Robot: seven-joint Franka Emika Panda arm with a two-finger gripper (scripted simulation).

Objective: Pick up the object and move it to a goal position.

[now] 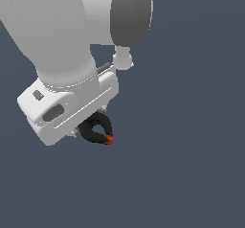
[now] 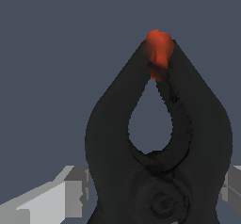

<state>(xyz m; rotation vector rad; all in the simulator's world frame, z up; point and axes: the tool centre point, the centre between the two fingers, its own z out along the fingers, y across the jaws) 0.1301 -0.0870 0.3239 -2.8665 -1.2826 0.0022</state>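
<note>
The small black spring clamp (image 1: 97,130) with its red-orange tip (image 1: 109,139) sits right under my white gripper hand, and only its ring-like body and tip stick out past the hand. In the wrist view the clamp (image 2: 113,148) fills the picture, with its red-orange tip (image 2: 159,51) pointing away from the camera. My grey fingers (image 2: 70,190) flank the clamp's lower body on both sides, touching it. My gripper (image 1: 88,129) is shut on the clamp. The clamp's handles are hidden by the hand.
A plain dark blue-grey surface (image 1: 191,165) fills the background in both views. The large white arm (image 1: 52,35) covers the upper part of the exterior view's left. No other objects show.
</note>
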